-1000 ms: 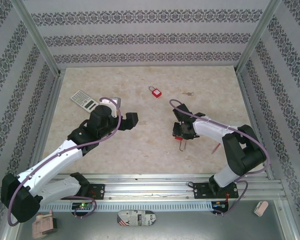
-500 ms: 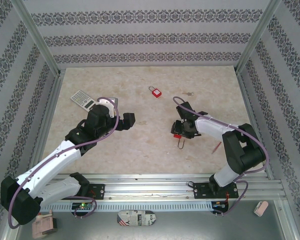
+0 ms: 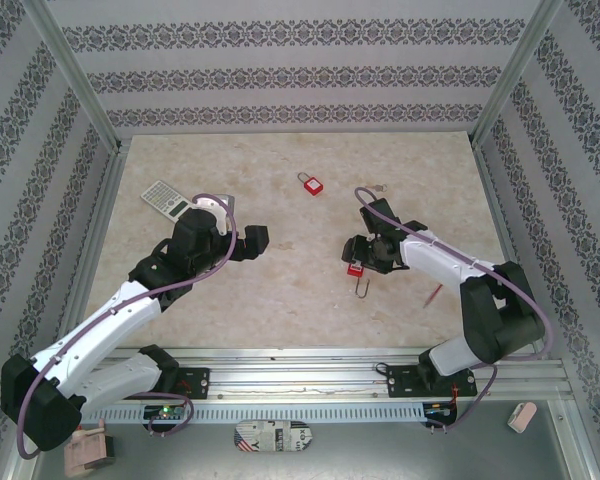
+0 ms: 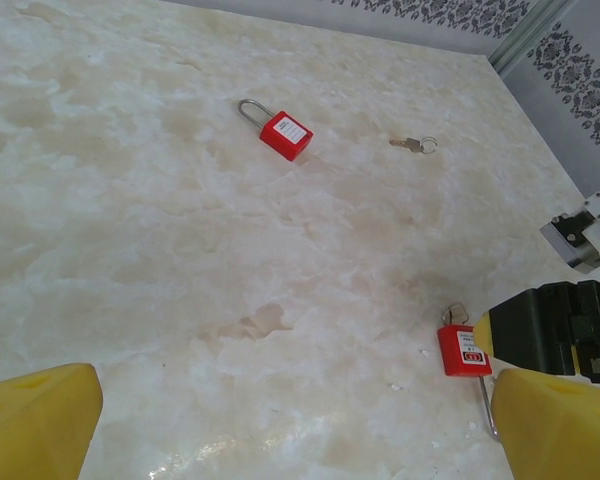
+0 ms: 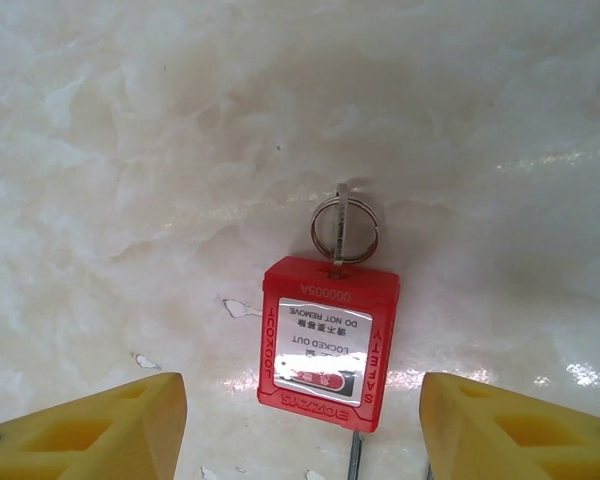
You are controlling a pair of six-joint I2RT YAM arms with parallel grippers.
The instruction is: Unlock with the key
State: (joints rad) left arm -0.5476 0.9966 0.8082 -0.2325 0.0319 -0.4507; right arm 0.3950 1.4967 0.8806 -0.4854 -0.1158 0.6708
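— So, where is the padlock (image 5: pixel 328 340)?
— Flat on the table (image 3: pixel 280 300), key (image 5: pixel 340 225) in its end, between the fingers of the right gripper (image 3: pixel 368 250), which stand spread and touch nothing.
— And the left gripper (image 3: pixel 254 240)?
— Spread wide, empty, well apart from it. A second padlock (image 3: pixel 309 183) lies farther back.

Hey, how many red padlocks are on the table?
2. The far padlock lies mid-table toward the back wall, near a loose key. The near padlock lies inside the open right gripper, keyring at its base. None looks hidden.
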